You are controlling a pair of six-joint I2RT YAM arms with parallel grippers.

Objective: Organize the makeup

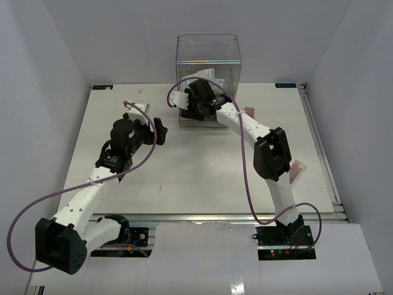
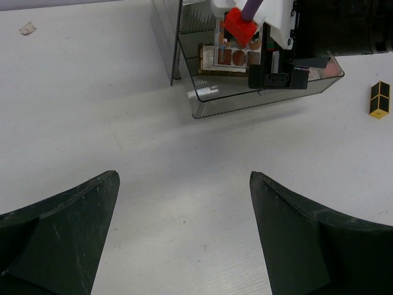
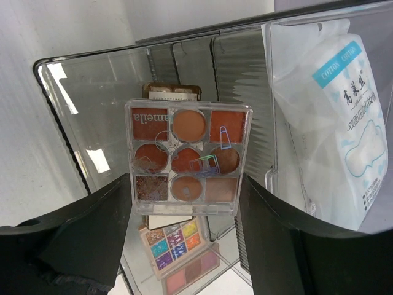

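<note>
My right gripper [image 3: 187,184] is shut on a clear square palette of brown eyeshadows [image 3: 187,158] and holds it over the pulled-out drawer [image 2: 264,98] of the clear acrylic box [image 1: 207,52]. In the drawer below lies a colourful palette [image 3: 172,243]. A white-blue sachet [image 3: 331,123] stands inside the box. In the top view the right gripper [image 1: 199,107] is at the drawer. My left gripper [image 2: 184,178] is open and empty above bare table, left of the drawer [image 1: 161,131].
A pink palette [image 1: 249,111] lies right of the drawer. A small black-and-yellow item [image 2: 379,98] lies further right. A pinkish flat item [image 1: 297,169] lies by the right arm's elbow. A small scrap [image 2: 27,27] sits at the far left.
</note>
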